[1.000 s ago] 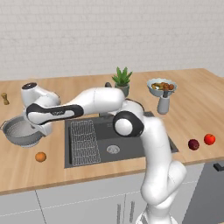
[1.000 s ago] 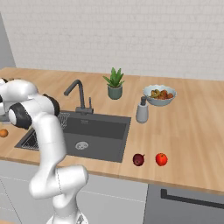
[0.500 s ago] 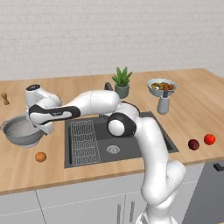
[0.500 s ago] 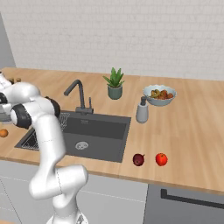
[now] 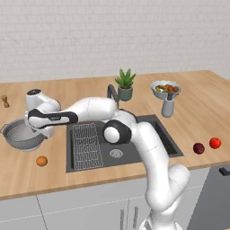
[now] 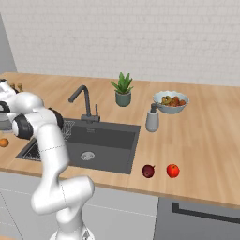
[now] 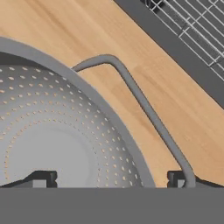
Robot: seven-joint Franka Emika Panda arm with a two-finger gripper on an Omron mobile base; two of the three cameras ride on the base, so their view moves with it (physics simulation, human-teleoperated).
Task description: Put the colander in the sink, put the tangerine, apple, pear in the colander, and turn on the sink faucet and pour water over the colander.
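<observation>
While the colander sits on the wooden counter left of the sink, the gripper hangs directly over its right rim and handle, jaws spread wide apart, one fingertip inside the bowl, the other outside; the tangerine lies near.

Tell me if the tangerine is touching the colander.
Apart: the left base view shows bare counter between the tangerine and the colander.
</observation>
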